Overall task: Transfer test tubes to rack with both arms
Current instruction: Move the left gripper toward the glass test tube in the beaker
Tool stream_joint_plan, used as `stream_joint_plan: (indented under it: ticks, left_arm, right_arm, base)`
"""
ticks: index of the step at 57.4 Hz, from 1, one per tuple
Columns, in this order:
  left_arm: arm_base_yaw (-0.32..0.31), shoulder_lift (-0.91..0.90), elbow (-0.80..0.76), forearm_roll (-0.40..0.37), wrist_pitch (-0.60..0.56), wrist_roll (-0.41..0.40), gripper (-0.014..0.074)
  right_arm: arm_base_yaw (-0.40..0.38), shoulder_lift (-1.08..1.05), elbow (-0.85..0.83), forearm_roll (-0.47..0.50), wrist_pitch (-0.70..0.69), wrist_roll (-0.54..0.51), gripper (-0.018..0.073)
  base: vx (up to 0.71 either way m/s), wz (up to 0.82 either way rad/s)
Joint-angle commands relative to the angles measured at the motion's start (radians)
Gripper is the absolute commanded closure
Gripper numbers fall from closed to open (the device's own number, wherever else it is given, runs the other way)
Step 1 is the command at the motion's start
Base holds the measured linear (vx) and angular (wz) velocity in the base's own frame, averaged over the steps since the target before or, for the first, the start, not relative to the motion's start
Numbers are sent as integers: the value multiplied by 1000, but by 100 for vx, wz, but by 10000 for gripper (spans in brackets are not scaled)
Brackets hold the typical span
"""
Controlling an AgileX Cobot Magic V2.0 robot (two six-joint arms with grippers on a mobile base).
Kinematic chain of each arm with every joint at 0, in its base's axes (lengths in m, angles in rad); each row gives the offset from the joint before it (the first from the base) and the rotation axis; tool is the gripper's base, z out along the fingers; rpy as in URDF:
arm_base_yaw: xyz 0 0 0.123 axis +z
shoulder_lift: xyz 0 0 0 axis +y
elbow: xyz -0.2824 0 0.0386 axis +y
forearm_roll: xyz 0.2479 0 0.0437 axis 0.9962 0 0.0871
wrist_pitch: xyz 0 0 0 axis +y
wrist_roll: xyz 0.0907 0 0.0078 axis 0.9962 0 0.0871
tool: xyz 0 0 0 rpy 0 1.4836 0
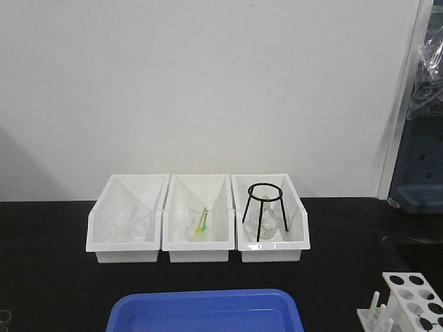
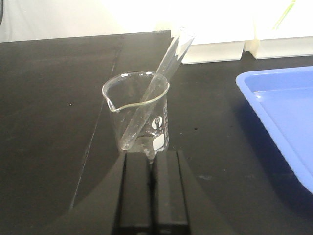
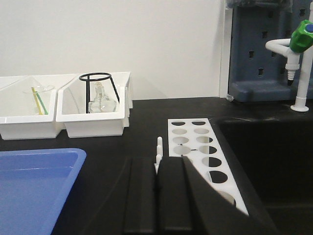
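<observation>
The test tube (image 2: 166,68) stood slanted in a clear beaker (image 2: 117,122) on the black tabletop (image 2: 49,122). Its rounded bottom was down inside the glass and its open end leaned out over the rim. We saw the left fingers (image 2: 142,171) close to the foot of that beaker, drawn almost together with only a thin slit between them and gripping nothing. We could not tell whether they touched the glass. A blue tray (image 2: 283,107) lay to the right of the beaker, apart from it.

The rack (image 3: 195,147) sat toward the right end of the tabletop, just beside a dark sunken basin (image 3: 274,161). Its rows of round holes faced up and its white pegs (image 3: 159,144) were on the side nearer the tray. The right fingers (image 3: 149,171) hung near the rack, likewise nearly closed on nothing.

Along the back wall we saw three white bins (image 1: 197,245) side by side. The left one held clear glassware and the middle one a beaker with a green and a yellow stick. The right one held a black wire ring stand (image 3: 87,95) over a round flask (image 3: 101,103).
</observation>
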Motion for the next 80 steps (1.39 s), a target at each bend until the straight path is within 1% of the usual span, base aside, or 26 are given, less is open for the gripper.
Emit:
stream_joint_plan:
  ticks: [1, 22, 31, 41, 47, 49, 52, 74, 76, 80]
  left_arm:
    - [2, -11, -32, -6, -81, -4, 601]
    - [2, -11, -32, -4, -81, -2, 601]
    - [2, -11, -32, 51, -81, 31, 601]
    - [2, -11, -32, 51, -81, 33, 601]
    - [2, -11, -32, 160, -104, 107, 601]
    - [2, -11, -32, 189, -113, 114, 601]
    - [2, -11, -32, 212, -115, 114, 601]
    - [2, -11, -32, 231, -115, 128, 601]
    - [2, -11, -32, 228, -124, 124, 601]
    - [2, -11, -32, 189, -174, 124, 601]
  right_arm:
    - [-4, 0, 14, -1, -81, -4, 568]
    - [-4, 0, 14, -1, -81, -4, 568]
    - [-4, 0, 14, -1, -81, -4, 568]
    - [-4, 0, 14, -3, -86, -4, 568]
    - [-4, 0, 14, -3, -96, -4, 568]
    - [-4, 0, 14, -3, -96, -4, 568]
    - [-4, 0, 14, -3, -97, -4, 568]
    - [-4, 0, 14, -1, -104, 7, 568]
    - [-4, 0, 14, -1, -104, 7, 568]
    - [-4, 0, 14, -1, -104, 10, 568]
  base:
    - [3, 1]
    - [0, 0]
    - [0, 0]
    - [0, 0]
    - [0, 0]
    - [0, 0]
    - [0, 0]
    - [0, 0]
    - [0, 0]
    - [0, 0]
